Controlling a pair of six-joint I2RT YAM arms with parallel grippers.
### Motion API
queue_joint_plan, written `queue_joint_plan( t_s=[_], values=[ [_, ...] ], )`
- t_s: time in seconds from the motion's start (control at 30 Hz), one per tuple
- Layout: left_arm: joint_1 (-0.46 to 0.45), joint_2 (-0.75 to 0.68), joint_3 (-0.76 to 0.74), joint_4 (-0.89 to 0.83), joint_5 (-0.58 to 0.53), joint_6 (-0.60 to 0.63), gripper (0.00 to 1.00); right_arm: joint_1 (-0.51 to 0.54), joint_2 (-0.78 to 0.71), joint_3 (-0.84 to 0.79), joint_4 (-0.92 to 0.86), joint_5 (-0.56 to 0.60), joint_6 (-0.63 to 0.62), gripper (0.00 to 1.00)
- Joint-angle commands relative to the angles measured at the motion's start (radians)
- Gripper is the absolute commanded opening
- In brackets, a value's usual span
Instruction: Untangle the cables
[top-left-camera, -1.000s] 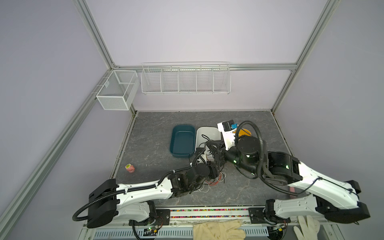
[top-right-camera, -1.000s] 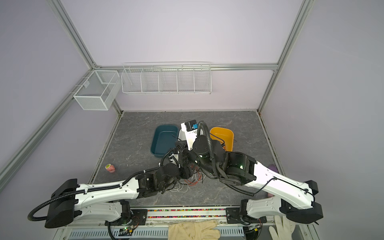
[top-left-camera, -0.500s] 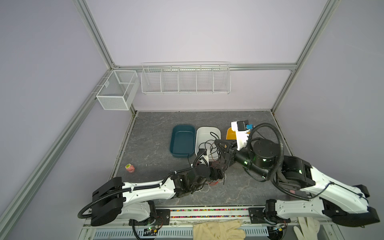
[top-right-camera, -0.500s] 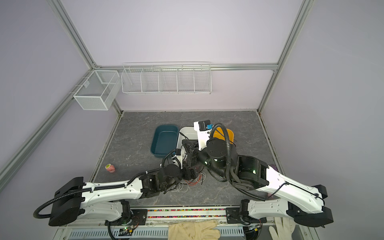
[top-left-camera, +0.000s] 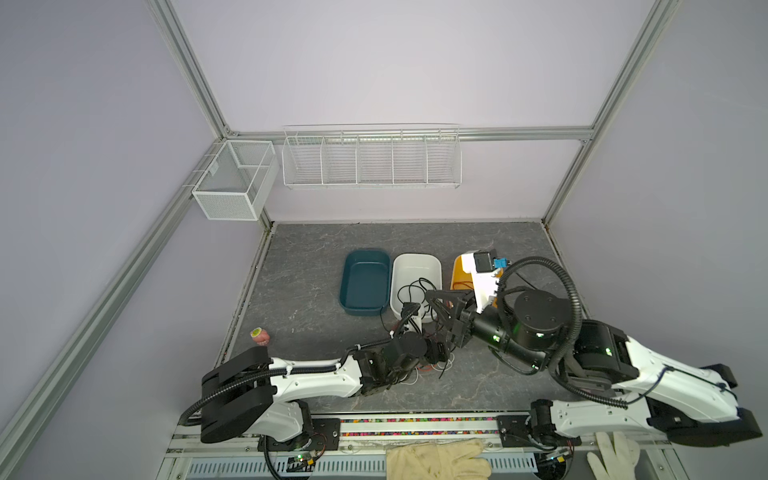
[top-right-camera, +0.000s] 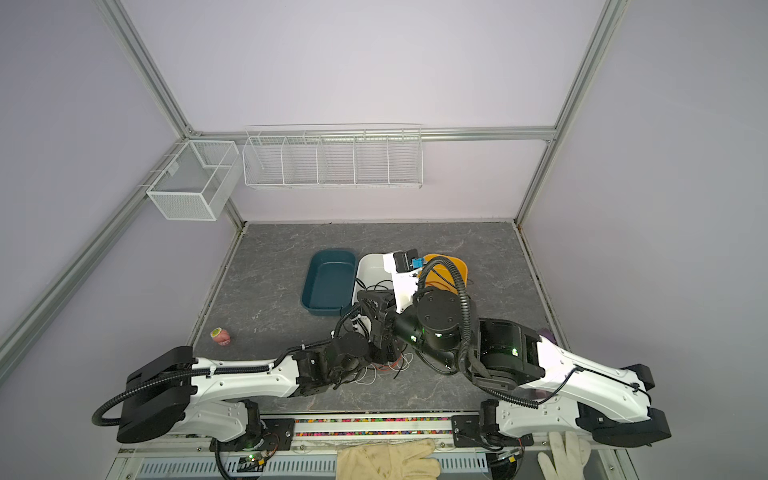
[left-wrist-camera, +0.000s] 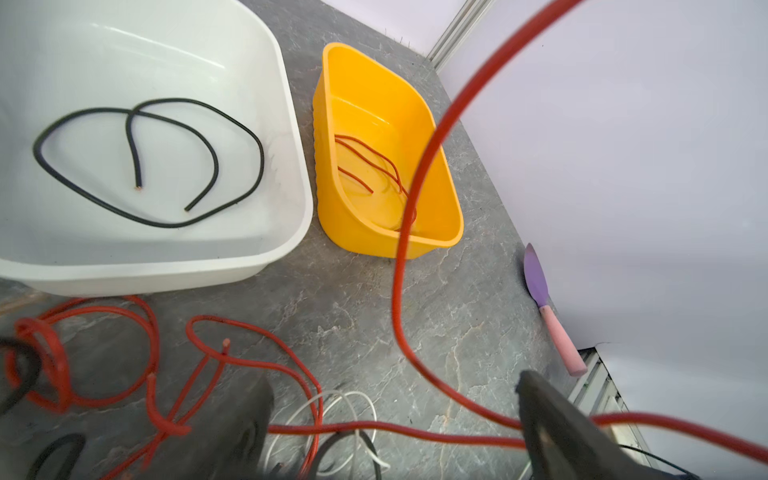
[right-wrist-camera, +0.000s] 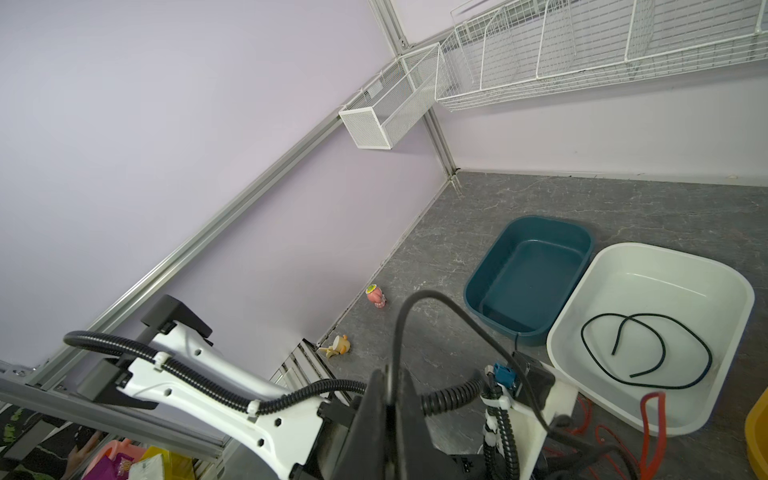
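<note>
In the lilac-walled cell, on the grey marbled tabletop (top-left-camera: 316, 291), the cables (left-wrist-camera: 58, 365) lie in a red, white and black tangle just in front of the white bin (left-wrist-camera: 145, 270). The left arm stretches low over them. The left gripper (left-wrist-camera: 395, 432) is spread wide, and a red strand (left-wrist-camera: 397, 291) crosses between its jaws. The right gripper (right-wrist-camera: 388, 411) hangs above the tangle, pinched closed on a black cable (right-wrist-camera: 424, 291).
</note>
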Motion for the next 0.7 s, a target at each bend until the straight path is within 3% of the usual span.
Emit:
queue_joint_plan(
  t_s=[0.0,0.27,0.47,0.67],
  values=[
    [-0.005,0.054,-0.052,0.090,0.055,-0.035,0.90,0.006,-0.037,-0.022,0.066,-0.012,0.019,0.07],
    [-0.004,0.158,-0.097,0.231,0.104,-0.074,0.71,0.008,-0.046,-0.028,0.077,-0.044,0.014,0.07],
    [-0.005,0.193,-0.093,0.224,0.124,-0.074,0.39,0.008,-0.086,-0.032,0.067,-0.008,-0.008,0.07],
    [-0.003,0.274,-0.171,0.366,0.135,-0.132,0.08,0.007,-0.133,0.001,0.017,0.043,-0.050,0.07]
  ],
)
